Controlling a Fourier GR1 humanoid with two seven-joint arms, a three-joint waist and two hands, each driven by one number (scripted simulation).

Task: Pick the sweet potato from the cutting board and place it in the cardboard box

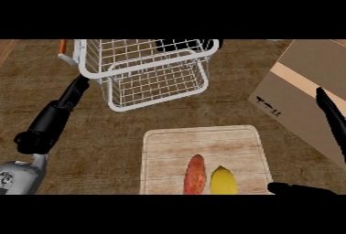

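Wooden counter | sweet potato (194, 175) lengthwise on cutting board (202, 144), pointing away | both robot hands released

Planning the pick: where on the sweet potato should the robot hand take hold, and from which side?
Grip the sweet potato across its narrow middle, coming from above. It lies flat and lengthwise on the cutting board, so its long sides suit a pinch. The yellow piece sits close on its right, leaving little room there. The right robot hand is nearest; its fingers are probably best slipped in carefully.

Single head view, steeply down onto counter (94, 137)
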